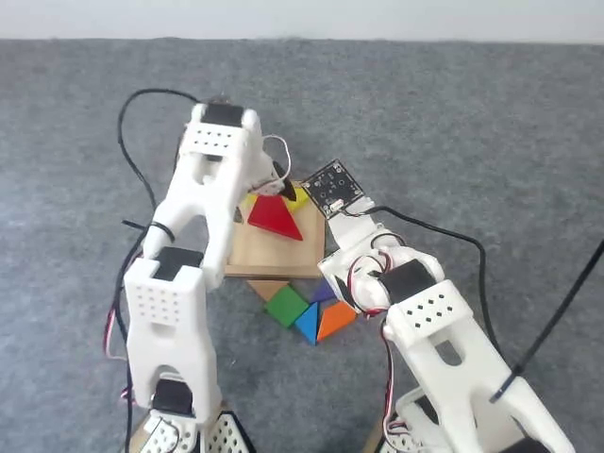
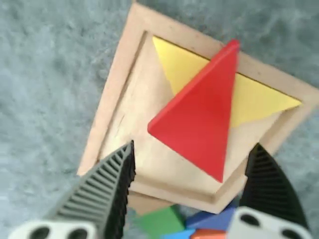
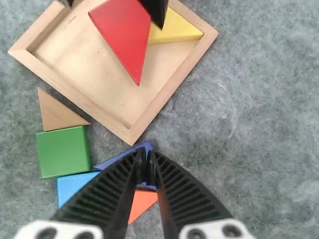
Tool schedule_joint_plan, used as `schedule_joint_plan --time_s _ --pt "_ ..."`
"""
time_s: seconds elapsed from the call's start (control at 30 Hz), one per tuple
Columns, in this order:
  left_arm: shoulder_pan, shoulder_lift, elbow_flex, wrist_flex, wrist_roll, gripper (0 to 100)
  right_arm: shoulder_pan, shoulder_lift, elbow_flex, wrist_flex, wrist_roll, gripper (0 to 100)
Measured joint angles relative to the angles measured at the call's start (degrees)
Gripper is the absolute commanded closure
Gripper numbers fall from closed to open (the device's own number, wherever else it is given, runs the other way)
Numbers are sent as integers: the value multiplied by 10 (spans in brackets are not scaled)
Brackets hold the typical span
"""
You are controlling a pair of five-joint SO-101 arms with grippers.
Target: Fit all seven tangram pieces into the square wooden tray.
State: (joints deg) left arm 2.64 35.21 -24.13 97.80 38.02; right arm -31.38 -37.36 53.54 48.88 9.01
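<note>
Grey felt covers the table (image 1: 472, 113); near centre frame the right gripper (image 3: 147, 159), jaws pressed together, hangs over the blue piece (image 3: 75, 189) and orange piece (image 3: 142, 201). Beyond, the left gripper (image 2: 193, 145) stands spread above the wooden tray (image 1: 269, 257), over the red triangle (image 2: 199, 119) lying askew across the yellow triangle (image 2: 182, 62). Seating it flat seems next, needing a turn.

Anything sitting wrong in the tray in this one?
Yes. The red triangle lies askew, overlapping the yellow triangle instead of sitting flat beside it in the wooden tray. One of its tips reaches over the rim.
</note>
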Motion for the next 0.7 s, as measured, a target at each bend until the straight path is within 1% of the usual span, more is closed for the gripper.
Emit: schedule_joint_plan --time_s 0.1,0.2,0.27,0.33,0.47,0.5,0.63,0.7 --pt "-45 1 0 4 -25 666 -18 0 0 3 25 991" --pt "-95 -20 12 4 -76 666 -76 0 0 4 57 991" --pt "-123 -60 41 4 -102 673 -115 0 0 5 71 991" --pt "-145 -113 79 4 -122 726 -136 0 0 5 76 991" --pt "-177 -229 171 4 -156 882 -143 0 0 -24 79 991" --pt "-187 -254 198 -4 -160 904 -146 0 0 -33 79 991" --pt "-242 -308 303 -82 -172 986 -173 16 0 -76 79 991" --pt "-271 -316 347 -103 -202 990 -175 45 0 -110 79 991"
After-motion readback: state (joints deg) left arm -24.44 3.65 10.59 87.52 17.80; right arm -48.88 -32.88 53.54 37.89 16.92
